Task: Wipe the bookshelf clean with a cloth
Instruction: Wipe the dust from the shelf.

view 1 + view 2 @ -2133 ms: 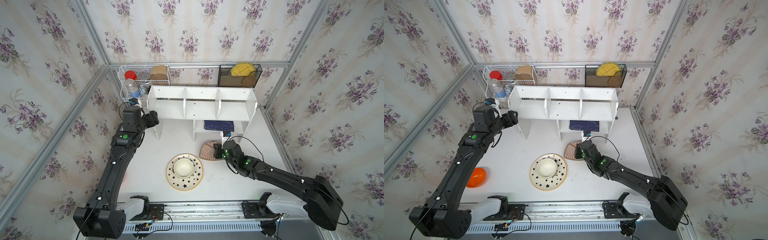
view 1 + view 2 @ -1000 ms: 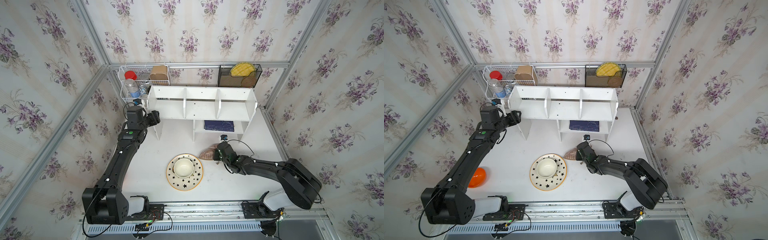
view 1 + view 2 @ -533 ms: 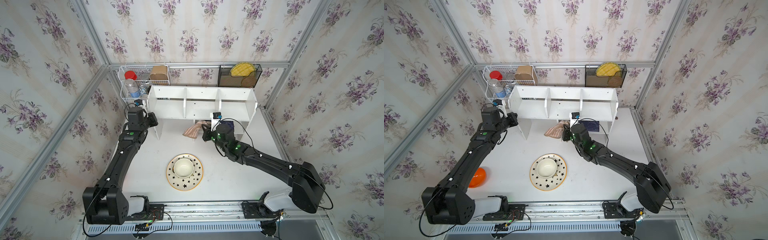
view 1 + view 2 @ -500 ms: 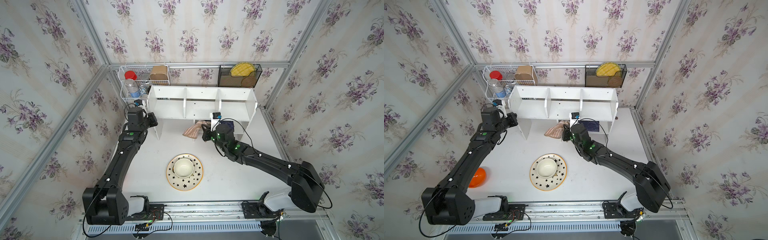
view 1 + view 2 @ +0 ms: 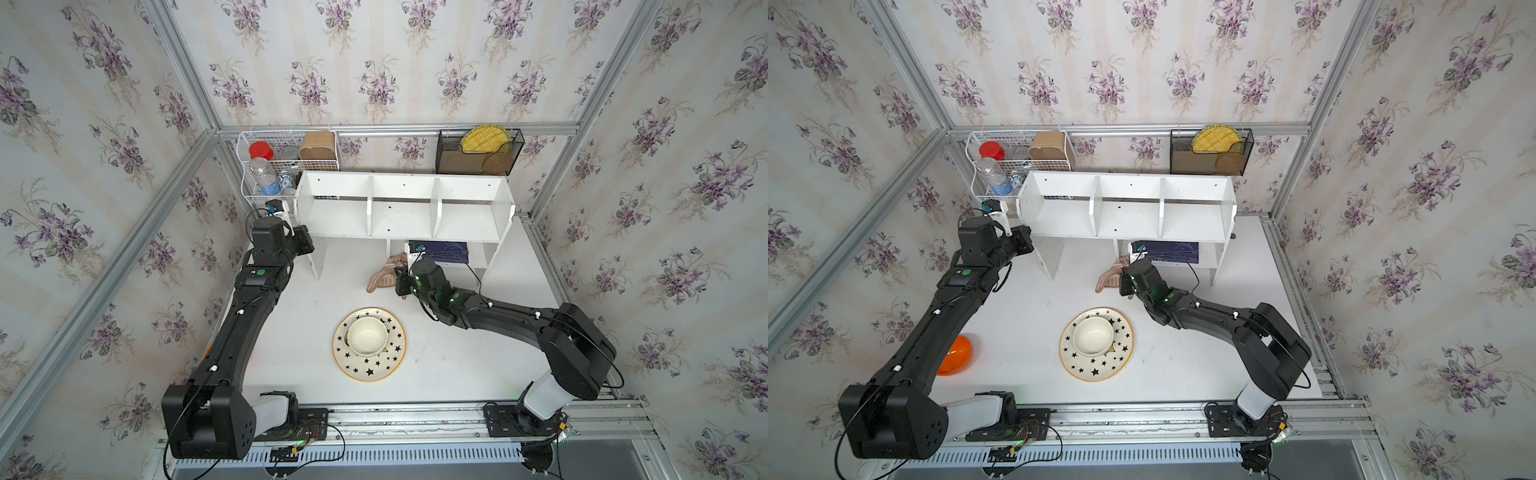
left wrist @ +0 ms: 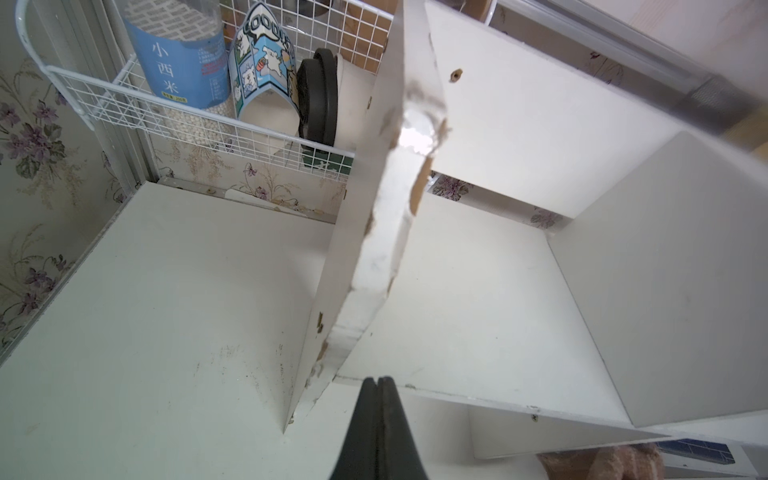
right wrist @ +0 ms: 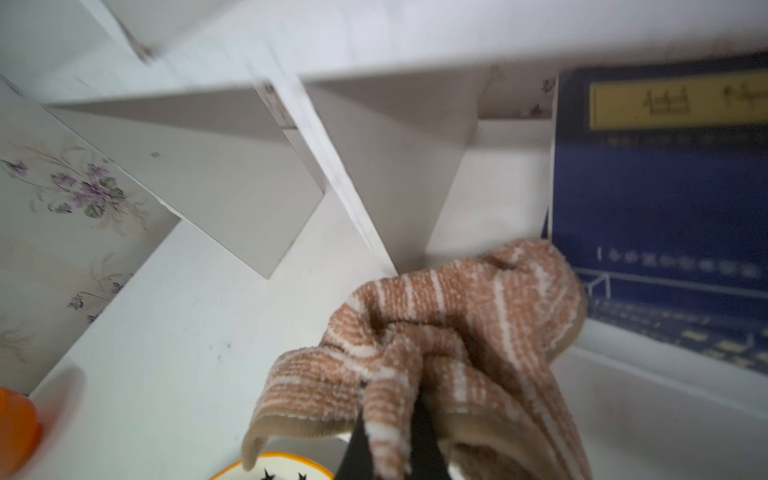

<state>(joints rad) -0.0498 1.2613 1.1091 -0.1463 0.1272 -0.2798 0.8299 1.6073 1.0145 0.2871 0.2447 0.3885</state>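
**Task status: early.** We find the cloth (image 5: 384,272) clamped in the right tool (image 5: 401,283), whose jaws are closed on a bunched fold. The loose end hangs beside the middle leg of the bookshelf (image 5: 399,214), in front of the small lower shelf that carries a dark blue book (image 5: 440,251). We cannot tell whether the cloth touches the leg. We judge pick-up complete and wiping hardly begun. The three top compartments, both dividers, the side panels and the lower shelf are all left to do.

The left tool (image 6: 377,386) holds nothing. Its jaws are together, with the tips at the front edge of the bookshelf's left side panel. We cannot confirm contact there.

**Surface.** The white tabletop (image 5: 457,365) is flat and matte, and the left wrist view shows faint dark scuffs near that panel. The edge of the side panel is chipped down to a brown core. A star-patterned plate (image 5: 365,372) carrying a cream bowl (image 5: 368,336) sits mid-tabletop, well apart from the bookshelf.

**Room.** Floral wallpaper (image 5: 374,62) covers three walls inside an aluminium frame (image 5: 395,126). A white wire rack (image 5: 270,134) and a black mesh organizer (image 5: 449,162) hang on the back wall behind the bookshelf.
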